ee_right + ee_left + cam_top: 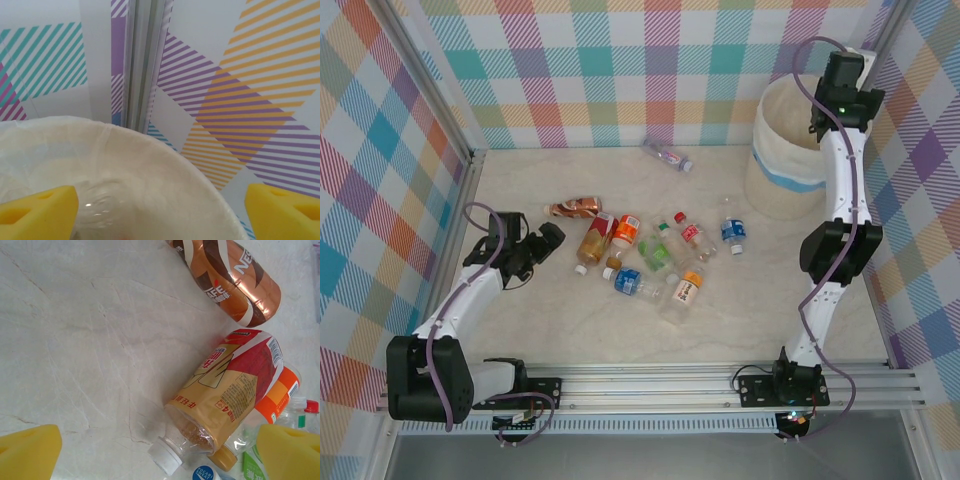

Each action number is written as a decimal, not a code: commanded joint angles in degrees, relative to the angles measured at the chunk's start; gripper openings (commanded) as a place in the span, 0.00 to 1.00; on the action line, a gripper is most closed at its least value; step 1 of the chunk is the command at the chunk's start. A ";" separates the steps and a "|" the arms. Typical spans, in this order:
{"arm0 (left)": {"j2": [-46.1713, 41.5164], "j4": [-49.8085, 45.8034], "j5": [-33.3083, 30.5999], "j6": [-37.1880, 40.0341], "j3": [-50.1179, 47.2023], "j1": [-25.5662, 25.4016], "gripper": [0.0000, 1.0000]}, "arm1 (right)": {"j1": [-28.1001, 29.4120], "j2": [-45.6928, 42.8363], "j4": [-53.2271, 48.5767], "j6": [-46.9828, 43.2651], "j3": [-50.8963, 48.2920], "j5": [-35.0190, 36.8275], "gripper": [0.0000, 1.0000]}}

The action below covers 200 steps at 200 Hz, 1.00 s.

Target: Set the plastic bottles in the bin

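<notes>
Several plastic bottles [655, 255] lie in a loose cluster mid-table, and one more [668, 155] lies alone near the back wall. My left gripper [548, 243] hovers open at the cluster's left edge. In its wrist view [158, 442] a tan-and-red labelled bottle [225, 390] with a white cap [165, 457] lies between the yellow pads [27, 452], untouched. A brown bottle [230, 275] lies beyond it. My right gripper [825, 118] hangs over the cream bin [782, 160], open [162, 210]. A clear bottle [97, 210] lies loose inside the bin [165, 165].
Checked walls close off the back and both sides, with a metal corner post [142, 60] just behind the bin. Bare marble table [75, 340] stretches left of the bottles. A metal rail [650, 385] runs along the near edge.
</notes>
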 commanded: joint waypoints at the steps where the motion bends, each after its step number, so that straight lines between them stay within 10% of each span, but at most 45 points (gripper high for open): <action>1: 0.74 -0.83 -0.36 2.77 2.36 0.78 1.00 | 1.33 -3.59 -2.08 0.19 -0.67 0.61 0.90; 71: 7.48 2.07 1.77 2.63 6.51 0.81 1.00 | 9.50 -18.53 2.19 -2.79 -18.86 -8.65 1.00; 170: 4.85 3.29 5.95 3.67 4.17 -0.54 1.00 | 10.71 -50.85 32.24 25.64 -75.77 -63.05 1.00; 200: 7.26 5.99 12.62 6.49 4.03 -3.02 1.00 | 14.11 -54.61 40.22 28.71 -87.31 -63.64 1.00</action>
